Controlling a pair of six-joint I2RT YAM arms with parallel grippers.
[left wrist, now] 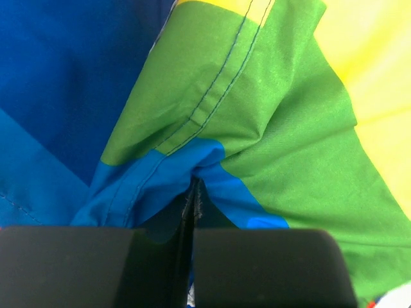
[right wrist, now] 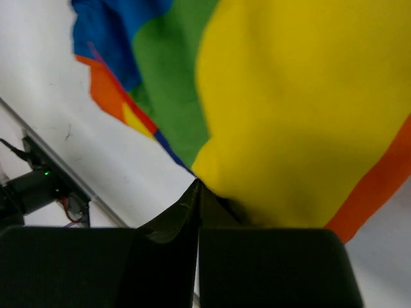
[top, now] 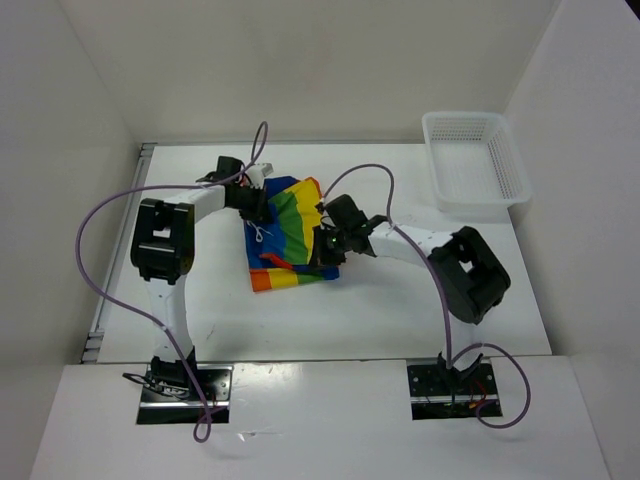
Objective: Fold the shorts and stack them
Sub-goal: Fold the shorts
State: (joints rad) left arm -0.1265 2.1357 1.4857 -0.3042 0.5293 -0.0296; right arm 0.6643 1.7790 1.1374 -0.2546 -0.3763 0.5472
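The shorts (top: 296, 218) are laid on the white table (top: 400, 310), well apart from the white mesh basket (top: 478, 203), to its left and nearer the arm bases. The basket is set in the far right corner of the table, close to the right wall. A broad strip of bare table is left between the basket and the right edge of the shorts. More bare surface is seen on the side of the shorts away from the basket, and between the shorts and the near edge of the table. The table is closed in by white walls at the left, the back and the right.

The left gripper (top: 258, 210) is placed on the edge of the shorts away from the basket. In the left wrist view its jaws (left wrist: 194, 192) are pressed together on a bunched fold of blue and green fabric. The right gripper (top: 325, 250) is placed on the edge facing the basket. In the right wrist view its jaws (right wrist: 198, 192) are closed on the rim of the yellow stripe.

The fabric is striped in blue, green, yellow, orange and red. A stitched seam is seen across the green band. A white drawstring (top: 258, 235) lies on the fabric beside the left gripper. The near edge is rumpled, with orange and yellow showing.
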